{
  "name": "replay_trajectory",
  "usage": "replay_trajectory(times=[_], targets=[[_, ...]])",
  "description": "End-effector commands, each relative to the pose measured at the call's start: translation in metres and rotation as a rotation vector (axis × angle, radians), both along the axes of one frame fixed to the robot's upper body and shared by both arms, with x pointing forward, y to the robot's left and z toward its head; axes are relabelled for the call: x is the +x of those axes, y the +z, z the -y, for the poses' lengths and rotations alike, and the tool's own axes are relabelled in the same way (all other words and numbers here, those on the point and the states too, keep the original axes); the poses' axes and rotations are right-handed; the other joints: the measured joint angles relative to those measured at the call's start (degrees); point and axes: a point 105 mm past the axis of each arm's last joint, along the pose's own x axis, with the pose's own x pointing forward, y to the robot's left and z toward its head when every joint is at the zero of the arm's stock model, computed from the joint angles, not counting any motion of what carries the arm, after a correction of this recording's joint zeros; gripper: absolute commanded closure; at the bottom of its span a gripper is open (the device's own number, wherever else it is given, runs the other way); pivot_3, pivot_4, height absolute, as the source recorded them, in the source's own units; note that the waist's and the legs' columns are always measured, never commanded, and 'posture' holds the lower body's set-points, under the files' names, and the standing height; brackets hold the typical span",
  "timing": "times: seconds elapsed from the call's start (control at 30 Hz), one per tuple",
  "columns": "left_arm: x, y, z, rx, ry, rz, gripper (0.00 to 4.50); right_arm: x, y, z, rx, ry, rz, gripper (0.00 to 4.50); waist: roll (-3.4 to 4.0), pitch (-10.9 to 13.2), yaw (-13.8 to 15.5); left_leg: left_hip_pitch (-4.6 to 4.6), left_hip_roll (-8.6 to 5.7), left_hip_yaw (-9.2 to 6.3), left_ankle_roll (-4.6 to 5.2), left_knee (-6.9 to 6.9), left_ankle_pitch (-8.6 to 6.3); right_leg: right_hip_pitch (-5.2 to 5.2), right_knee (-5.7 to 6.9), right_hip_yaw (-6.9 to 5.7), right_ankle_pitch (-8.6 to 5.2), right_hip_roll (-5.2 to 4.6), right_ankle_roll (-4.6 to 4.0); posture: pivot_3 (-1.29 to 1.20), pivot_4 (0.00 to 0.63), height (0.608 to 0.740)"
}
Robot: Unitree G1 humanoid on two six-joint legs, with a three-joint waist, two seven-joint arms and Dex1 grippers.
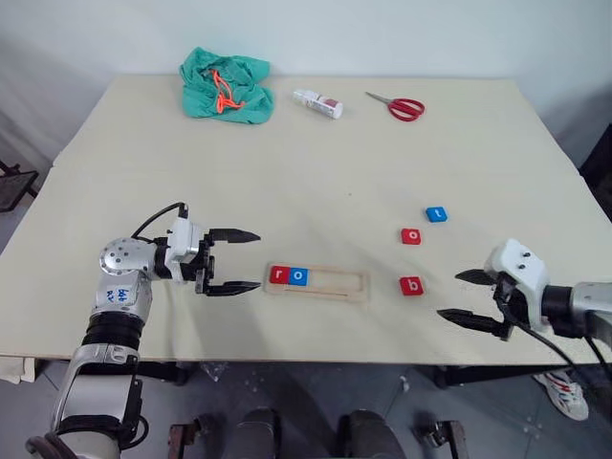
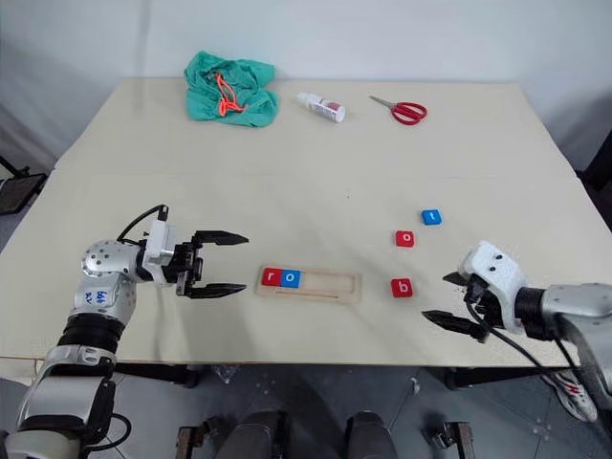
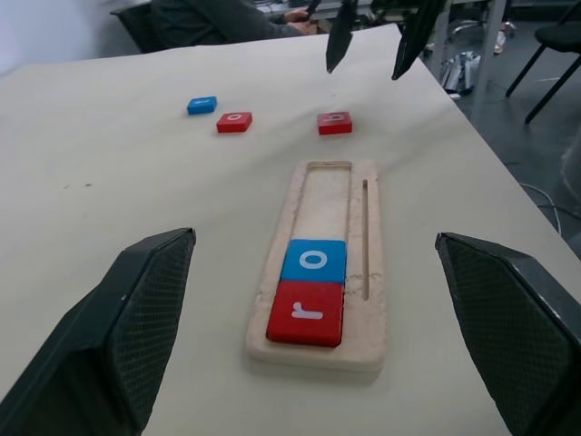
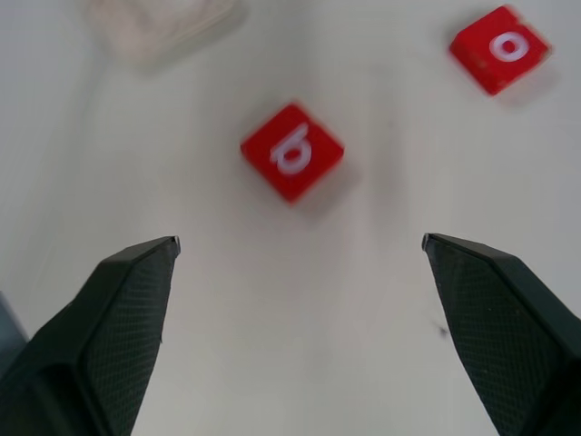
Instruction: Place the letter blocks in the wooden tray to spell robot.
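From my station I see a pale beige table [image 1: 316,163] set against a light wall, with grey floor below its near edge. At the far edge, from left to right, lie a crumpled green cloth [image 1: 227,85] with an orange cord, a small white bottle [image 1: 317,103] on its side, and red-handled scissors [image 1: 399,105].

Near left: my left gripper [image 1: 235,260] points level toward the right, its two black fingers spread apart with nothing between them, just beside the left end of the wooden tray [image 1: 330,286] but not touching it.

Centre: the tray is a long, narrow strip of pale wood with rounded corners and a shallow groove, lying lengthwise across the near part of the table. At its left end sit a red r block [image 1: 278,275] and a blue o block [image 1: 298,276], touching each other; the rest of the groove is bare wood.

Right of the tray, on the bare table, lie three flat square tiles with white lowercase letters: a red b block [image 1: 411,285] nearest, a red o block [image 1: 410,235] farther back, and a blue t block [image 1: 436,214] beyond that, all apart from one another.

Near right: my right gripper [image 1: 466,297] is opened wide and empty, near the b block without touching it.
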Motion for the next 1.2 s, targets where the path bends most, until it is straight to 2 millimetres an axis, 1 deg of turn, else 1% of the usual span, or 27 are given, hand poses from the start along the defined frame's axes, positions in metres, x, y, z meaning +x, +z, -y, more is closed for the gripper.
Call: replay_trajectory(times=[0.03,0.17,0.23,0.37,0.57,0.77,1.03,1.2], targets=[[-0.014,0.002,-0.001,0.028,-0.105,0.018,0.0,0.017,0.001,-0.002,-0.083,0.169,0.038,0.03,-0.01,0.0,0.0,-0.01,0.0,0.01,0.0,0.0,0.0,-0.01,0.0,-0.01,0.0,-0.01,0.0,0.0,0.15,0.74],[-0.019,0.001,0.0,0.033,-0.115,0.014,0.0,0.045,0.002,-0.014,-0.092,0.265,0.071,0.03,-0.03,0.0,0.2,-0.01,0.06,-0.04,-0.01,0.05,0.0,-0.02,-0.02,-0.05,0.0,0.0,0.0,0.0,0.15,0.74],[-0.022,0.002,-0.001,0.035,-0.116,0.014,0.0,0.053,-0.003,-0.016,-0.114,0.302,0.066,0.03,-0.04,0.0,0.3,-0.03,0.06,-0.11,0.0,0.05,0.0,-0.02,-0.02,-0.07,0.0,-0.01,0.01,0.0,0.15,0.74],[-0.025,0.004,-0.006,0.041,-0.107,0.018,0.0,0.054,-0.012,-0.02,-0.136,0.382,0.035,0.03,-0.04,0.0,0.7,-0.12,-0.01,-0.3,0.01,0.11,-0.01,-0.01,-0.02,-0.2,0.01,-0.06,0.01,0.0,0.15,0.74],[-0.027,0.006,-0.008,0.045,-0.09,0.023,0.0,0.056,-0.02,-0.018,-0.168,0.415,0.017,0.03,-0.04,0.0,0.5,-0.1,-0.02,-0.41,0.01,0.18,-0.01,0.06,-0.02,-0.26,0.02,-0.05,0.04,0.0,0.15,0.74],[-0.029,0.006,-0.009,0.041,-0.077,0.026,0.0,0.054,-0.009,-0.027,-0.123,0.443,0.06,0.03,-0.04,0.0,0.4,-0.09,-0.01,-0.4,0.01,0.18,-0.02,0.06,-0.01,-0.25,0.02,-0.05,0.04,0.0,0.15,0.74],[-0.028,0.006,-0.007,0.033,-0.069,0.027,0.0,0.05,-0.006,-0.03,-0.087,0.43,0.053,0.03,-0.04,0.0,0.4,-0.1,-0.01,-0.36,0.01,0.15,-0.02,0.02,-0.01,-0.23,0.02,-0.05,0.04,0.0,0.15,0.74],[-0.027,0.006,-0.005,0.029,-0.069,0.027,0.0,0.055,-0.004,-0.031,-0.079,0.405,0.073,0.03,-0.04,0.0,0.4,-0.1,0.01,-0.34,0.01,0.13,-0.02,0.01,-0.02,-0.23,0.02,-0.04,0.04,0.0,0.15,0.74]])
